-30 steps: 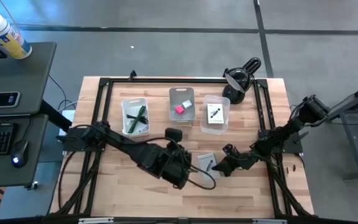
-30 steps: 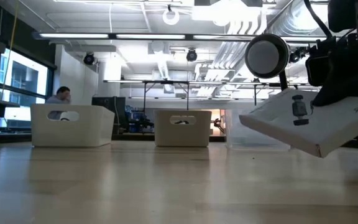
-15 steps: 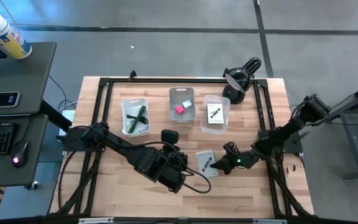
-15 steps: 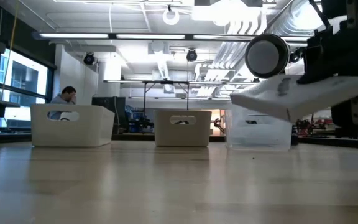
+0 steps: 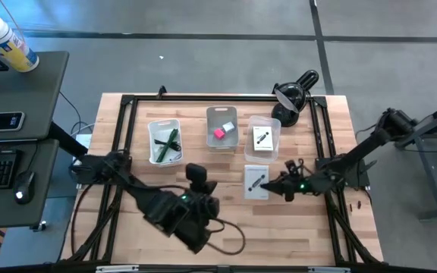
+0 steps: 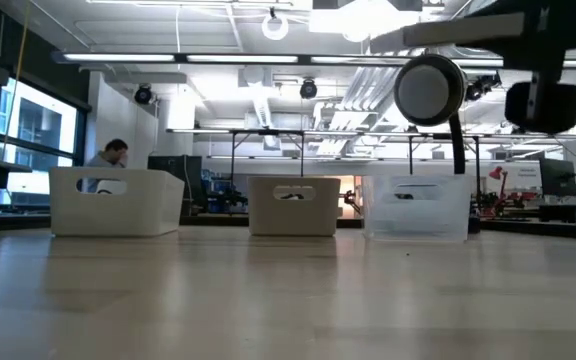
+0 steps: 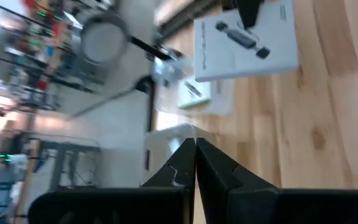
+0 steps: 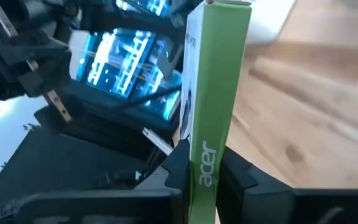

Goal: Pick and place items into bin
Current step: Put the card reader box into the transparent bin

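The item in hand is a flat white box (image 5: 256, 182) with black print on its face and a green side (image 8: 216, 81). My right gripper (image 5: 282, 185) is shut on it, in front of the clear bin (image 5: 262, 139). In the low view the box (image 6: 458, 30) shows edge-on, high above the table. My left gripper (image 5: 196, 173) is shut and empty, left of the box. The left white bin (image 5: 165, 142) holds a green pen and a black cable. The middle bin (image 5: 222, 126) holds a pink block and a white cube. A white box lies in the clear bin. My right gripper pinches the box at its right-hand end (image 8: 211, 163), one finger on each broad face, with the green side between the fingers. It comes level from the table's right side. The box is lifted clear of the table and lies flat, printed face up.
A black desk lamp (image 5: 294, 95) stands at the far right corner, behind the clear bin. A black frame (image 5: 203, 98) runs around the tabletop. Bare wood lies along the near edge (image 5: 294, 235). A desk with a keyboard stands off the table's left.
My right gripper has risen and moved toward the far edge, carrying the box. The box has gone from tilted, low over the table, to level and high. My left gripper has drawn back toward the table's left and near edge, away from the box.
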Robot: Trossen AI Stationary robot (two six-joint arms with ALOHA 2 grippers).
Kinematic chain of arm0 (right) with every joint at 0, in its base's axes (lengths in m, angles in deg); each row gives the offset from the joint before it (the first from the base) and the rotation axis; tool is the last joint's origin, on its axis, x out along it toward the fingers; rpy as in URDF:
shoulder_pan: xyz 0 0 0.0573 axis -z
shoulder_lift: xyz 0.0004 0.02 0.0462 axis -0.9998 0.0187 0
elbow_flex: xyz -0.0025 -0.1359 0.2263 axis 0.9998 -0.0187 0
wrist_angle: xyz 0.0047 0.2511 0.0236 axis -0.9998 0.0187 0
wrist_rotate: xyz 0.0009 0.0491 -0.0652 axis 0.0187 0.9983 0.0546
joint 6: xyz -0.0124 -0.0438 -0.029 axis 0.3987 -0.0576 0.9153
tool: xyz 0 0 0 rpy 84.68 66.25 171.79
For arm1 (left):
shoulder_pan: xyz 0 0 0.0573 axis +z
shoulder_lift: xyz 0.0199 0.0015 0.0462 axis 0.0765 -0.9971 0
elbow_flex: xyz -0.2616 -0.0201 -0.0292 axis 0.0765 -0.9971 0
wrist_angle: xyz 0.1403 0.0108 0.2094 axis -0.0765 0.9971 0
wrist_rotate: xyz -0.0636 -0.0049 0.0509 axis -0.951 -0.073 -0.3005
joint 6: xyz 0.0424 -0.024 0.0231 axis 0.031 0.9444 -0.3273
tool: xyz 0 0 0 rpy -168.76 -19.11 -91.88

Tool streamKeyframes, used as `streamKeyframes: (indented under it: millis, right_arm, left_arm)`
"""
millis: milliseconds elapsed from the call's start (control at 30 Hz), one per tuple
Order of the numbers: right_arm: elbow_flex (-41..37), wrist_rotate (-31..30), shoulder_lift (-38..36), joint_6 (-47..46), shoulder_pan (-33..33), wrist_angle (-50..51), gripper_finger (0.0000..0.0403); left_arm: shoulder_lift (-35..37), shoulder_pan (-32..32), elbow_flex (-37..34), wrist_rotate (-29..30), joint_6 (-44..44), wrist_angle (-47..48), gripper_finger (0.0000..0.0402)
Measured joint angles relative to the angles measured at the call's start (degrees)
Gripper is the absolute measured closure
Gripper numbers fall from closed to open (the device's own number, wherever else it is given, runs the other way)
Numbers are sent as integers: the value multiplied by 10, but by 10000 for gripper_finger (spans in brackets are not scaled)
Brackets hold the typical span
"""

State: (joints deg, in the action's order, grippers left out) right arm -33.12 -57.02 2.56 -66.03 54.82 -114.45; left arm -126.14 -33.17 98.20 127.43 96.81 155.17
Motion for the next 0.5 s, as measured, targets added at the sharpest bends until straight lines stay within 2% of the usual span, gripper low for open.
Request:
streamKeyframes:
  millis: [267,500]
  right_arm:
    - [0,-54,-115,36,3,95,359]
    - [0,-61,-177,45,42,175,368]
  left_arm:
    - [24,-61,0,114,45,0,399]
    - [24,-92,0,127,85,0,399]
